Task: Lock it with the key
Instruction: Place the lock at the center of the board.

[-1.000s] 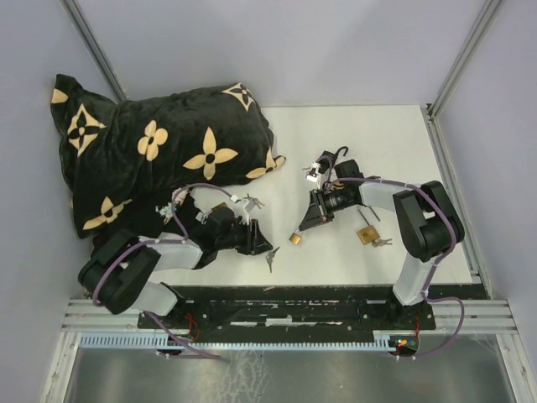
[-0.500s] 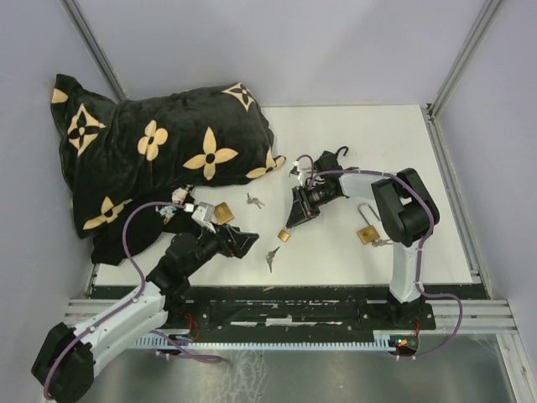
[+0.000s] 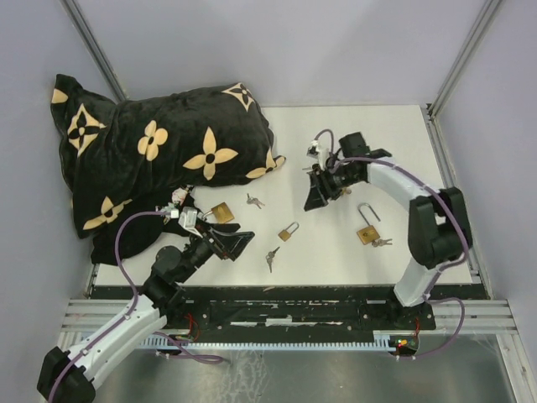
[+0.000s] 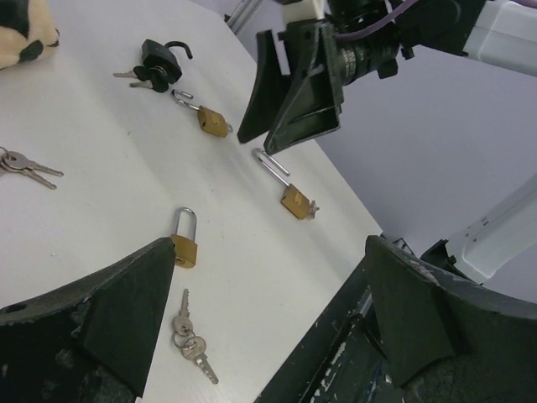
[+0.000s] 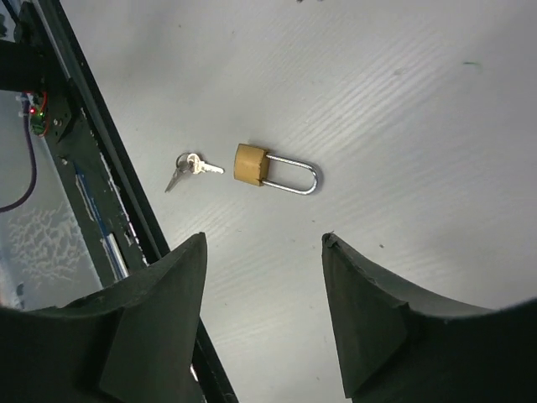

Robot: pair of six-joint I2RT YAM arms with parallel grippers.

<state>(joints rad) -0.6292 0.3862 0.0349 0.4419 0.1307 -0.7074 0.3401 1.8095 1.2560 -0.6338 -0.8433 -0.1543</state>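
Upper left: black cushion (image 3: 159,151) with tan flower motifs, its lower edge hidden behind the left arm.

Lower left: left end effector (image 3: 239,243), fingers spread wide and empty, over the table (image 3: 403,151). Close against its wrist lies a near padlock (image 3: 221,211), shackle hard to make out.

Centre: we list loose keys (image 3: 254,201), a key bunch (image 3: 271,257) and the middle padlock (image 3: 288,231), which lies free.

Right of centre: right end effector (image 3: 315,195), fingers parted, nothing between them. Its arm hides a black padlock (image 4: 159,60) and a small brass padlock (image 4: 214,122) from above.

Right: long-shackle padlock (image 3: 367,231).

Markings on the lock bodies are too small for us to read.
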